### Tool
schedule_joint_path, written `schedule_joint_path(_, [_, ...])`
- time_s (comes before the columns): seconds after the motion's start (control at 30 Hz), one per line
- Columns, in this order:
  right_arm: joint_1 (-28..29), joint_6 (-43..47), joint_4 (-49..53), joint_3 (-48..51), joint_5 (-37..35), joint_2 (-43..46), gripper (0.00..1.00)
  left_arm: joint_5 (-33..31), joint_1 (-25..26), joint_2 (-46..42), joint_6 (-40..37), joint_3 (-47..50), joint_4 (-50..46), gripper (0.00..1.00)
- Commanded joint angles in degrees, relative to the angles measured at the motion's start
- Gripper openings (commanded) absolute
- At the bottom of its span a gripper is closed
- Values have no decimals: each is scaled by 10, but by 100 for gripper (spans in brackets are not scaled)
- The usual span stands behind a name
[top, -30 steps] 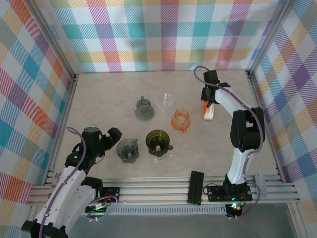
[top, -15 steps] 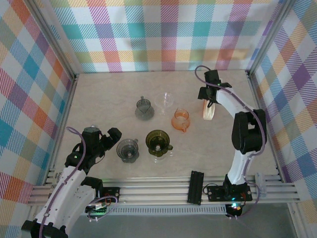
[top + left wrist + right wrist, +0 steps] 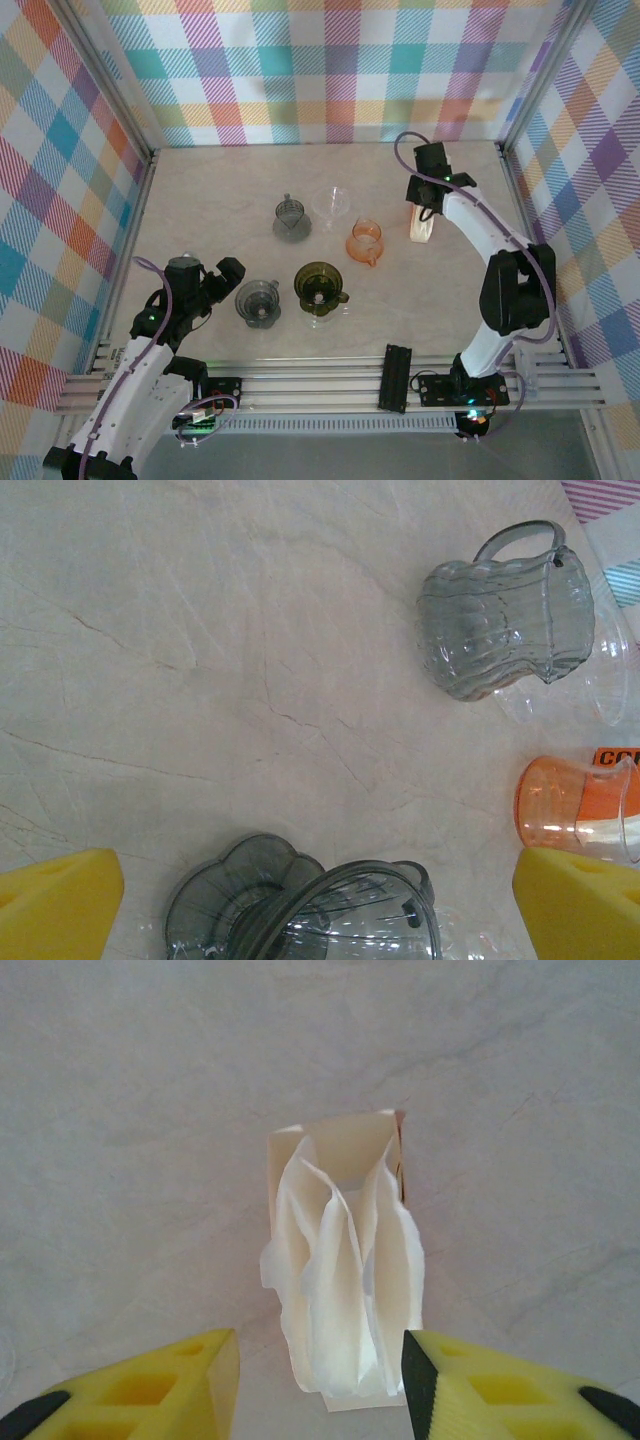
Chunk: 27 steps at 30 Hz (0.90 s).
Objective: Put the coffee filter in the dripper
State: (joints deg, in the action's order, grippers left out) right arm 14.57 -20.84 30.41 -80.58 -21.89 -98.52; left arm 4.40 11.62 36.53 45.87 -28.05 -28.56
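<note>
You've got 2 arms, left arm (image 3: 132,380) & right arm (image 3: 478,225): white shells w/ black joint housings, black base blocks (image 3: 462,382). A thin purple-grey cable (image 3: 395,150) loops along each. On left gripper (image 3: 318,880) & right gripper (image 3: 320,1345) you'll see bright yellow wedge fingers (image 3: 55,905); the right pair has hollow cut-outs & black ends. Green LED (image 3: 470,403) at right base.

White pleated paper coffee filters (image 3: 345,1280), bunched in an open cream carton (image 3: 335,1145), ruffled edges fanning past its mouth, on the pale marbled bench (image 3: 200,200) at right, just beside the translucent orange jug (image 3: 366,240), handle toward the near edge.
</note>
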Motion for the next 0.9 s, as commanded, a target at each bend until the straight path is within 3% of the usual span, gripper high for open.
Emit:
schedule_joint_path(0.0, [7, -22, 16, -20, -9, -25, 46, -5, 4, -2, 4, -8, -10, 100])
schedule_joint_path(0.6, [10, -39, 42, -72, -39, -84, 29, -6, 4, 10, 1, -7, -1, 100])
schedule_joint_path(0.87, [10, -37, 51, -85, -44, -101, 26, -8, 4, 12, -1, -7, 0, 100])
